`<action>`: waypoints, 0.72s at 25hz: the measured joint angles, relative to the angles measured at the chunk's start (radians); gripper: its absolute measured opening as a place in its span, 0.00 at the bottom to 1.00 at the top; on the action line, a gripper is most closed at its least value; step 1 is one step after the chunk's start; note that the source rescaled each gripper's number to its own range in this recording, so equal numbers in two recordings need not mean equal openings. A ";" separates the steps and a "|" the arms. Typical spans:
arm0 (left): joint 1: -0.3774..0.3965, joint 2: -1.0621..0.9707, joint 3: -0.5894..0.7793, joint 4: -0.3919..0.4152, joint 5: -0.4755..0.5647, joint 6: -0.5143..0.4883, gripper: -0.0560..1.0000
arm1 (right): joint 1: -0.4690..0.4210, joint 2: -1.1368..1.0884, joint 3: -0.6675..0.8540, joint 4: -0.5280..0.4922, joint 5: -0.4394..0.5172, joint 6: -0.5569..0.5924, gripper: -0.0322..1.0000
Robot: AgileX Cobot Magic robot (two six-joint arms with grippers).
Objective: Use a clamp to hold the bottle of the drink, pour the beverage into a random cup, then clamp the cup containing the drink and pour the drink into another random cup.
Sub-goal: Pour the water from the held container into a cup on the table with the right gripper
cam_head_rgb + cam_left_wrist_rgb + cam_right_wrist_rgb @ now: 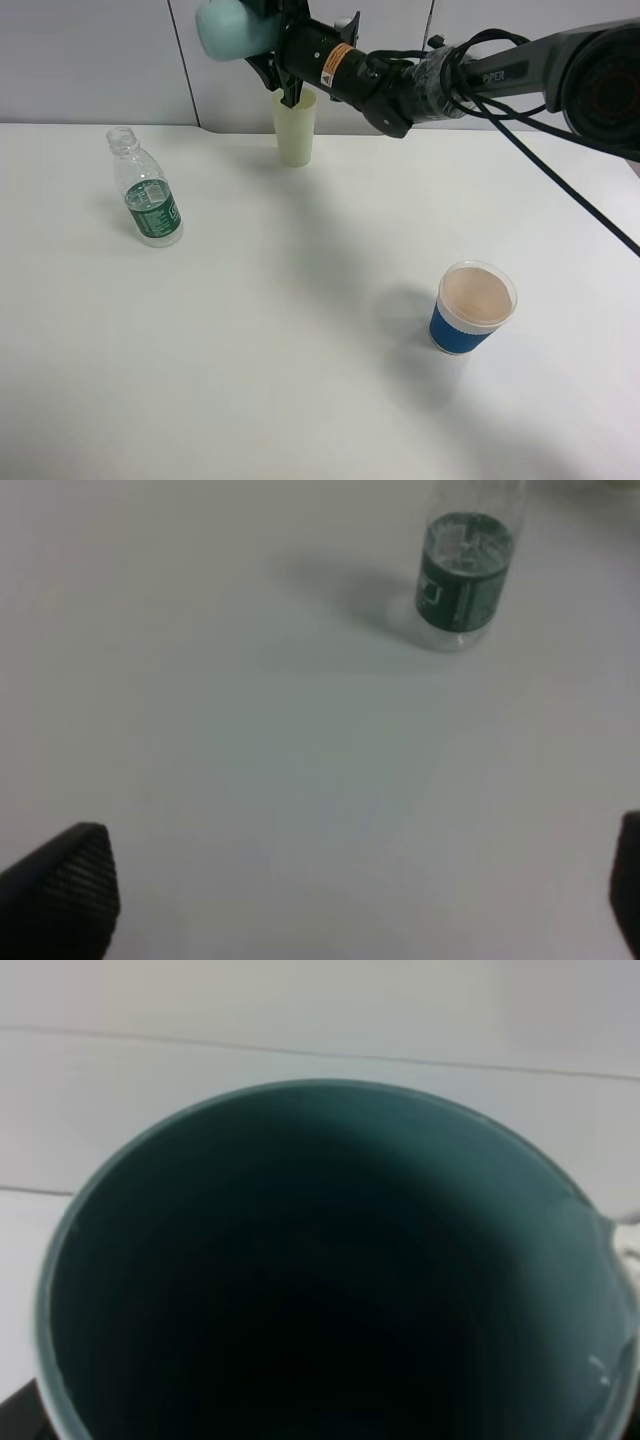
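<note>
Teal cup point(232, 28) held high and tilted in right claw point(287, 60).

We see a clear, glossy plastic bottle point(146, 199) with a green printed label, a matt white tabletop point(250, 340), a paper-looking cup point(474, 308) with a blue band, and a smooth teal cup point(330, 1260) whose inside shines faintly.
</note>
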 joint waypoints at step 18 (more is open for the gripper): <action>0.000 0.000 0.000 0.000 0.000 0.000 1.00 | 0.000 0.000 -0.001 0.058 -0.047 0.043 0.03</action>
